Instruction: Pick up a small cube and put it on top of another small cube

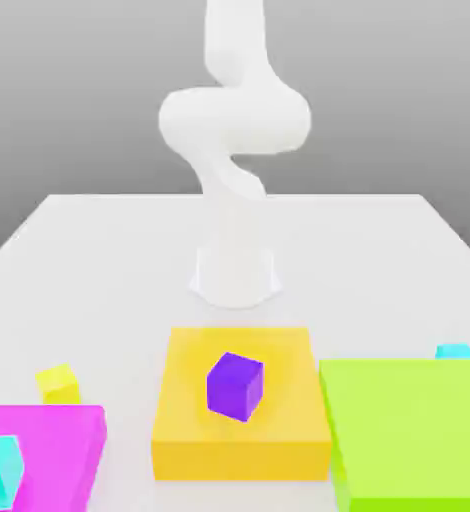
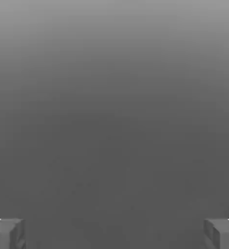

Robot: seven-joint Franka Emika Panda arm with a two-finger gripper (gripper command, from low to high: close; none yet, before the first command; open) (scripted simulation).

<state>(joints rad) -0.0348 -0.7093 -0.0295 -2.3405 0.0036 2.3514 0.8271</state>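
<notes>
Your gripper (image 2: 114, 236) has its jaws spread wide with nothing between them. Your small yellow cube (image 1: 59, 384) sits on the white table (image 1: 99, 260) near the exterior view's left edge, just behind the flat magenta block (image 1: 64, 440). The purple cube (image 1: 235, 385) rests atop the flat orange block (image 1: 239, 440), mid-table by the near edge.

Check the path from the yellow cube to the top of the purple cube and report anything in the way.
Nothing visible blocks it. The yellow cube sits on the table beside the magenta block; the purple cube stands on the orange block, its top bare.
</notes>
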